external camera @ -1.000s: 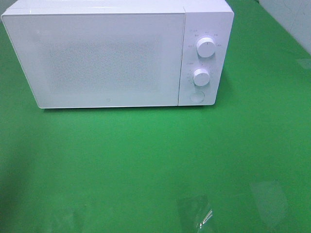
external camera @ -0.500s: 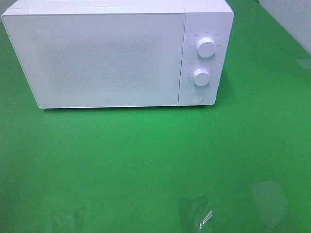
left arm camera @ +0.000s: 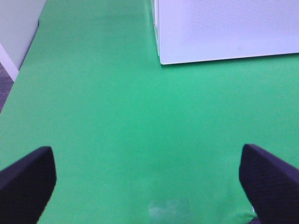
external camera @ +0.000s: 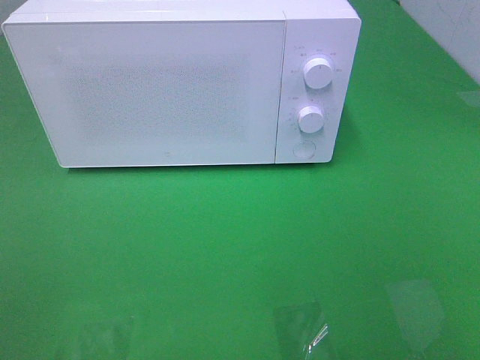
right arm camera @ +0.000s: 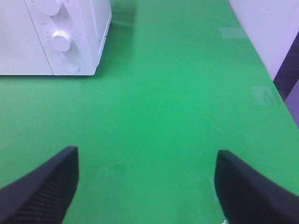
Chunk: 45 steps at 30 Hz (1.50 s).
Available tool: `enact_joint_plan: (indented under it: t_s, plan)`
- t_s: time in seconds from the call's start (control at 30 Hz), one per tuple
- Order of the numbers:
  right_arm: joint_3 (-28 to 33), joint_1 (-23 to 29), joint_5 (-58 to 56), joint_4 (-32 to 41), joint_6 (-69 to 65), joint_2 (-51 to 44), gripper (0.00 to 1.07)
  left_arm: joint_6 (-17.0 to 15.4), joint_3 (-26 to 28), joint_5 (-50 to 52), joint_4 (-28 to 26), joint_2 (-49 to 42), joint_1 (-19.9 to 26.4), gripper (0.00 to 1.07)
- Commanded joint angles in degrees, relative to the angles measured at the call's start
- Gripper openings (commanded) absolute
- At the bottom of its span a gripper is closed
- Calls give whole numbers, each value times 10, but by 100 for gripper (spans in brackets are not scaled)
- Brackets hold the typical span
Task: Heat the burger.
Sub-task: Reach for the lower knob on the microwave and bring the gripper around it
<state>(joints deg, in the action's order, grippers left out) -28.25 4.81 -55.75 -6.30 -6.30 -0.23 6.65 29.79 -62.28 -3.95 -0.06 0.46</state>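
My left jaws stand wide apart with nothing between them. In the left wrist view the two dark pads [left arm camera: 26,183] sit at the far edges, and only bare green bench [external camera: 225,247] shows between them. My right jaws are also apart and empty. Their textured black pads [right arm camera: 43,187] frame a stretch of the same green surface.

The white microwave [external camera: 150,90] stands at the back of the bench, left of the middle in the high view. Its door [external camera: 157,97] is shut flat against the body, and its speckled window gives no view inside. The control panel is to the right of the door. It carries an upper knob [external camera: 318,73], a lower knob [external camera: 310,118] below that, and a round button [external camera: 303,149] at the bottom.

From my left wrist I see the near lower corner of the microwave on the side away from the knobs, well ahead of the pads. From my right wrist I see the panel end, also well ahead, with open bench beside it running to a pale wall [right arm camera: 261,28].

The burger shows in none of my views, so I cannot tell where it is. If it is behind the shut door, the pictures do not show it.

Near the front edge of the bench lies a small clear, shiny patch [external camera: 300,326]. I cannot tell whether it is film or tape.
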Motion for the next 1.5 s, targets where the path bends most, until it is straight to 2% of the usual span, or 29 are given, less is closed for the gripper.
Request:
enact_joint_plan:
  t_s: [0.03, 0.23, 0.37, 1.5]
  plan:
    - [0, -2, 6, -3, 3, -15, 76, -4, -1, 9, -5, -14, 2, 101]
    - [0, -2, 6, -3, 3, -15, 76, -4, -1, 9, -5, -14, 3, 101]
    - [0, -2, 6, -3, 3, -15, 76, -4, -1, 9, -8, -14, 32, 101]
    - [0, 0, 6, -2, 3, -15, 76, -4, -1, 9, -8, -13, 33, 101]
